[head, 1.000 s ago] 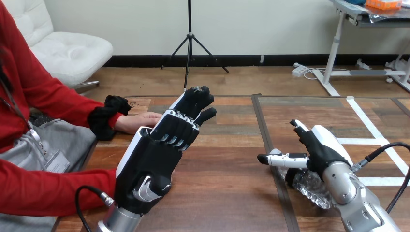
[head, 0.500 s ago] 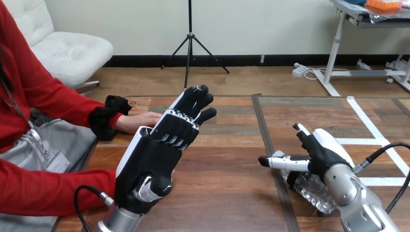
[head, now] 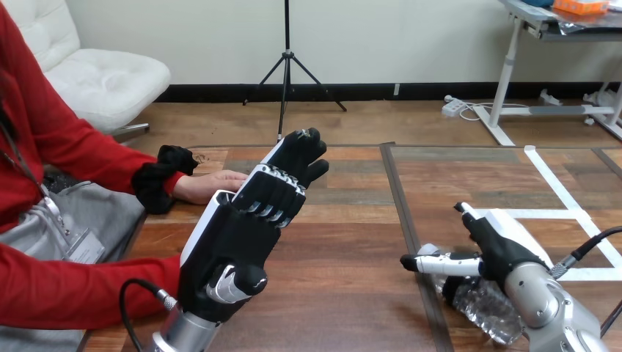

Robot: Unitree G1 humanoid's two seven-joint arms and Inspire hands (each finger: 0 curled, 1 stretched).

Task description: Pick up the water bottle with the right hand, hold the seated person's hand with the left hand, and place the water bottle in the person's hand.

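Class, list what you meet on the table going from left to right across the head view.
The person's hand → left hand → right hand. The water bottle overlaps the right hand, so it is left out.

light: bright, even all over | shadows: soft, faint on the worktop (head: 345, 249) | shine: small glints on the clear water bottle (head: 484, 308) and silver right arm (head: 546, 308)
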